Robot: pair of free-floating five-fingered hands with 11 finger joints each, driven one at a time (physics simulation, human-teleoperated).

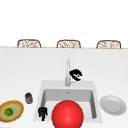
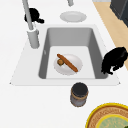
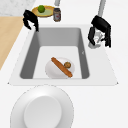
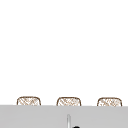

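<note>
Fingers (image 3: 93, 35) curled; 2 hands, 1 faucet (image 3: 101, 10).

hands 2 (image 1: 76, 74) | plates 3 (one in sink) (image 1: 113, 104) | chairs 3 (image 1: 29, 43) | jar 1 (image 1: 28, 97) | faucet 1 (image 1: 68, 72)

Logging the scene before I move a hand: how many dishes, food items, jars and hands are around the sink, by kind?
Plates: 3, white in the sink, white on the counter, yellow-rimmed
Food items: 3, long brown piece, small brown ball, green fruit
Jars: 1
Hands: 2, left hand, right hand
Total: 9
</note>
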